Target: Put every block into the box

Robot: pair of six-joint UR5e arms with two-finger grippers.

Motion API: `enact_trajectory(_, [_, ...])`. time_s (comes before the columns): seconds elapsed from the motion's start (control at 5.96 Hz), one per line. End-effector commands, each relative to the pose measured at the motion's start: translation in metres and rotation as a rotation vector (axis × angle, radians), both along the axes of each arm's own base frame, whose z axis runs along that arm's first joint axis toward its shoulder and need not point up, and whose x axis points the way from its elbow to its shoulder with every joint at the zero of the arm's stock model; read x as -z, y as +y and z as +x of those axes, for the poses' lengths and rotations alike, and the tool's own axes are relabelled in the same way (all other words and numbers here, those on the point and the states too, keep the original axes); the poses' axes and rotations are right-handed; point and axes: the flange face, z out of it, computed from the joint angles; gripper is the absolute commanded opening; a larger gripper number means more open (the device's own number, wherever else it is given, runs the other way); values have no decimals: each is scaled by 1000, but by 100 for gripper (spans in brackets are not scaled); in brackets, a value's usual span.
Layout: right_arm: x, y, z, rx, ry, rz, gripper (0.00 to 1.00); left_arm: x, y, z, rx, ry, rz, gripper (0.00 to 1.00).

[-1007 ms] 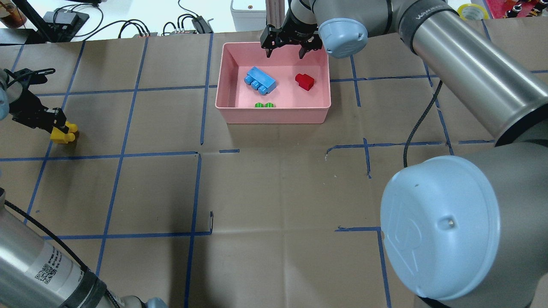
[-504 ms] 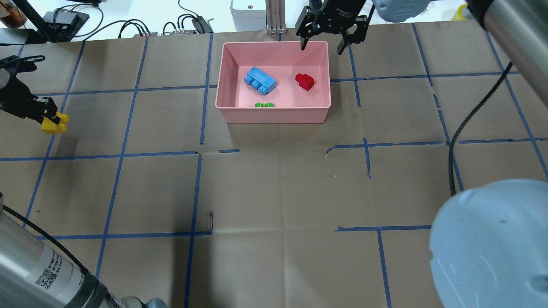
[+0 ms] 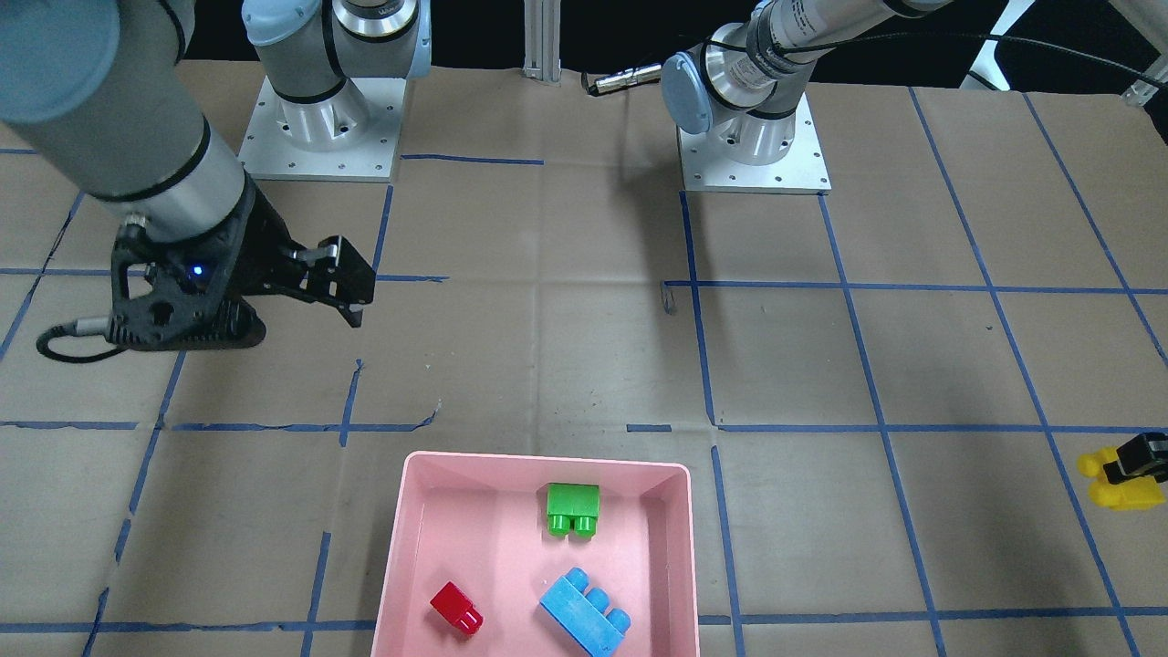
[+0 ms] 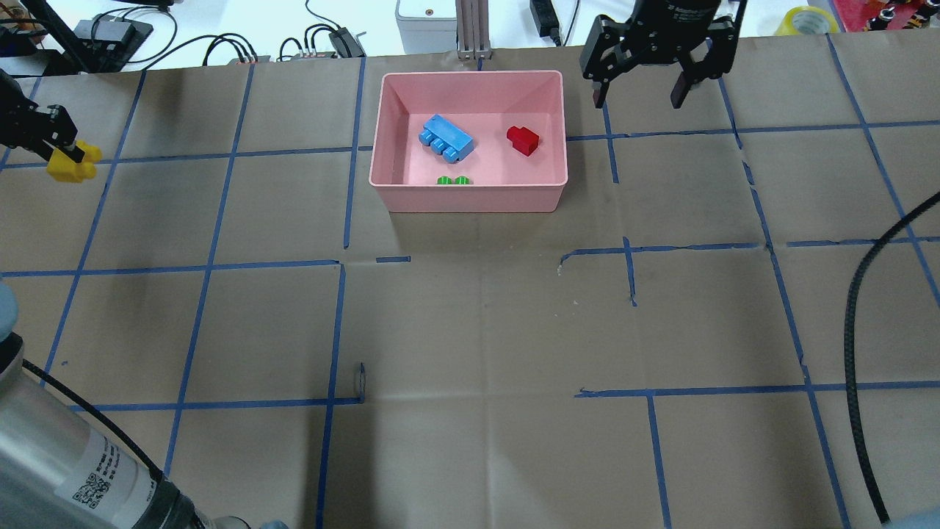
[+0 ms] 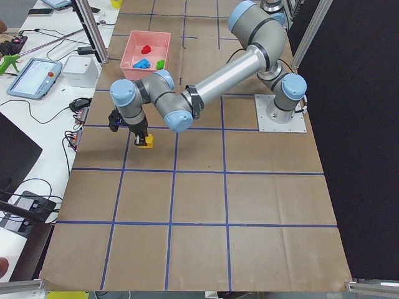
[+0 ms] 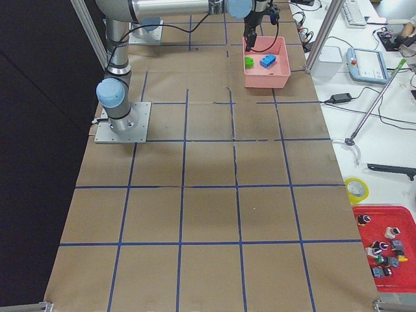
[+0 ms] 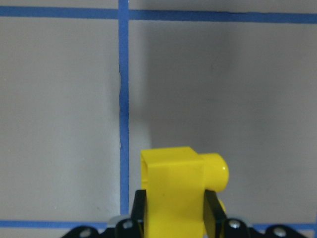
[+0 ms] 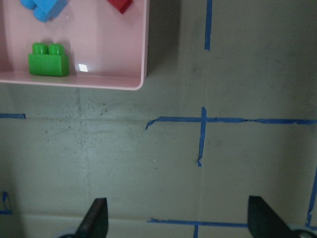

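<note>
Long carry to pink box point(image 4: 470, 200): cross table high, clear low wall, drop over bare floor. Right gripper point(image 4: 637, 98) spread wide, empty, just past box corner. Left gripper point(image 4: 73, 154) clamped, well apart from box. Blue block point(image 4: 446, 139), green block point(image 4: 453, 180) in box; yellow block point(image 4: 66, 170) pinched by left gripper, apparently off paper; red block point(image 4: 523, 139) in box.

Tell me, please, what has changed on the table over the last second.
The left gripper, shut on the yellow block, has lifted it off the table. The right gripper, open, has moved from over the box's far wall out to the robot's right, clear of it. The blue block, red block and green block lie in the box as before.
</note>
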Motion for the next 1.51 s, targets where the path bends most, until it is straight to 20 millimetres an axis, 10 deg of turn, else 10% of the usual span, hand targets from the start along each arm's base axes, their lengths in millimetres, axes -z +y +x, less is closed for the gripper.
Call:
enact_trajectory(0.0, [11,80,-5,5,27,43,100,-28,-29,-103,4,21,-35,0])
enact_trajectory(0.34, [14,125,-6,13,29,10,100,-43,-47,-232,-116,129,-68,0])
enact_trajectory(0.84, [21,134,-8,2,30,21,100,-31,-47,-433,-303,181,-57,0])
enact_trajectory(1.34, [25,131,-8,6,24,28,100,78,-64,-522,-377,176,-45,0])
